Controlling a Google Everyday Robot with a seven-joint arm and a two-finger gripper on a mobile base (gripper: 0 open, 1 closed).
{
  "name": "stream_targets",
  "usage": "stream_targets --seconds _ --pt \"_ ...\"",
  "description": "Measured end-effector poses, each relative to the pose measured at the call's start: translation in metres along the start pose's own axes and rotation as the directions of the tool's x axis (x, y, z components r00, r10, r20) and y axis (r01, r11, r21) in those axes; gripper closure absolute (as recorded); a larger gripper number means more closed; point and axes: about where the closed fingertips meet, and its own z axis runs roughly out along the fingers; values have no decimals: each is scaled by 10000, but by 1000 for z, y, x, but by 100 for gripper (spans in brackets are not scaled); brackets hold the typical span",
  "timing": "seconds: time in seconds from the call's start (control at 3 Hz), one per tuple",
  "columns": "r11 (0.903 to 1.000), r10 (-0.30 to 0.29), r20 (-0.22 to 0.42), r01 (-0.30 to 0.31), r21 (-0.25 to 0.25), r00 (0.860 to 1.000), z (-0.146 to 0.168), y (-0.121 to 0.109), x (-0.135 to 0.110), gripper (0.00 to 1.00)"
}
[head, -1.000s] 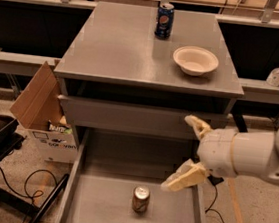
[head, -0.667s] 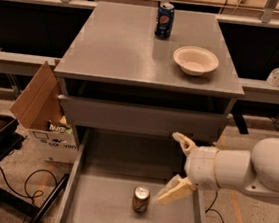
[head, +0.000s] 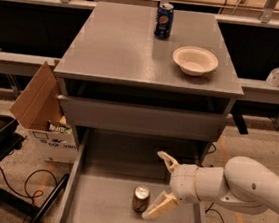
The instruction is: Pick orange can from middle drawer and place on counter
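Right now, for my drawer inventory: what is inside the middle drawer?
Inside the middle drawer: the orange can, upright, with the open gripper beside it. The arm covers the floor's right part.

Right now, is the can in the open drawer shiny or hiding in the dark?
Camera view: the orange can catches light on its silver top; the middle drawer is dim at its back, under the cabinet; the gripper, fingers open, sits just beside the can, pale and well lit.
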Motion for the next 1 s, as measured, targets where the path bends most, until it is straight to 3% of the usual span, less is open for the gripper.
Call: stream_targets --seconds 0.33,0.67,1.0 --pt "9998 -72 273 77 -187 9996 29 3 30 0" --pt "9996 31 525 -16 -295 9986 58 -10 55 0" --pt "9997 212 835 -205 -91 9963 80 -28 74 0"
